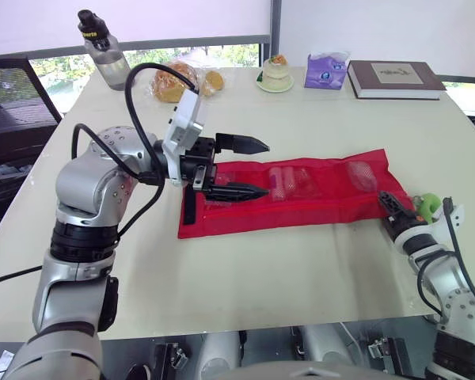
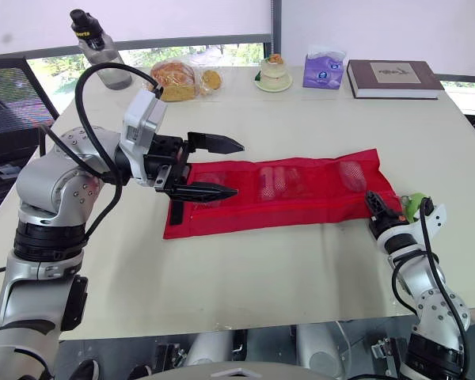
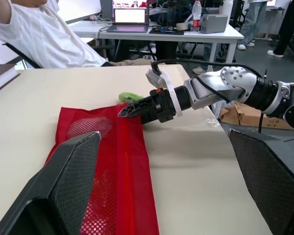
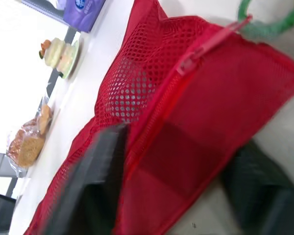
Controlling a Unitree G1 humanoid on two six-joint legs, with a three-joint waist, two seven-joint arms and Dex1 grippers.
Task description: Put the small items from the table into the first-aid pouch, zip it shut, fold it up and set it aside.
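Office/lab w/ laptop point(image 3: 130, 15); desks point(image 3: 137, 30)

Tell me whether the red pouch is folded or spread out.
Spread out. The red pouch lies flat at full length on the table, with no fold in it.

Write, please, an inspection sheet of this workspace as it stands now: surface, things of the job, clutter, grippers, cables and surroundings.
Surface: cream table, no spills seen.
Job's things: red mesh pouch lying flat and unfolded, with small items in its pockets; green item outside it, by its right end.
Clutter: bottle, bagged bread, small cake, tissue pack and book, all along the far edge.
Grippers: left gripper over the pouch's left end, jaws open; right gripper at the pouch's right end.
Cables: black cable loops high behind the left gripper.
Surroundings: seated person and a laptop beyond the table.
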